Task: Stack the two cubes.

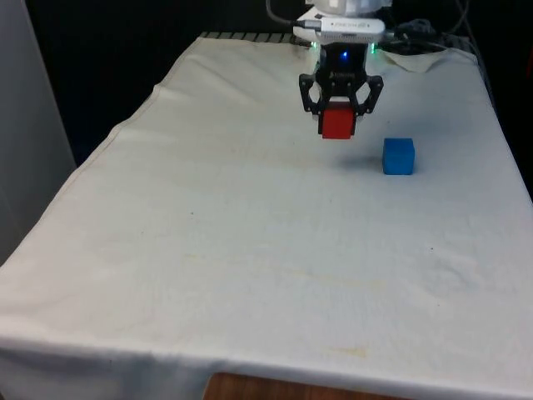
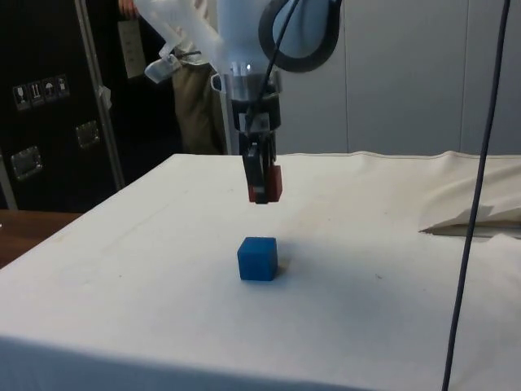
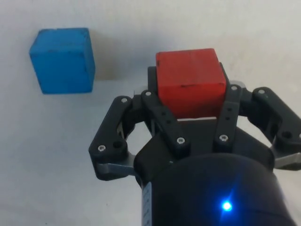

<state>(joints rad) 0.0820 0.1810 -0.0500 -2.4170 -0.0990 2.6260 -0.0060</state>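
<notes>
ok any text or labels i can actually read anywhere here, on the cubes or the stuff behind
No text here can be read.
red cube, held in the end effector: faces plain, no lettering.
blue cube on the white cloth: faces plain, no lettering.
dark cabinet in the side view: small white stickers with symbols, too small to read.
paper sheet further along the cabinets: print too blurred to read.

White-clothed table (image 1: 208,250) — a person (image 2: 195,90) behind it, beside dark cabinets (image 2: 49,106).
</notes>
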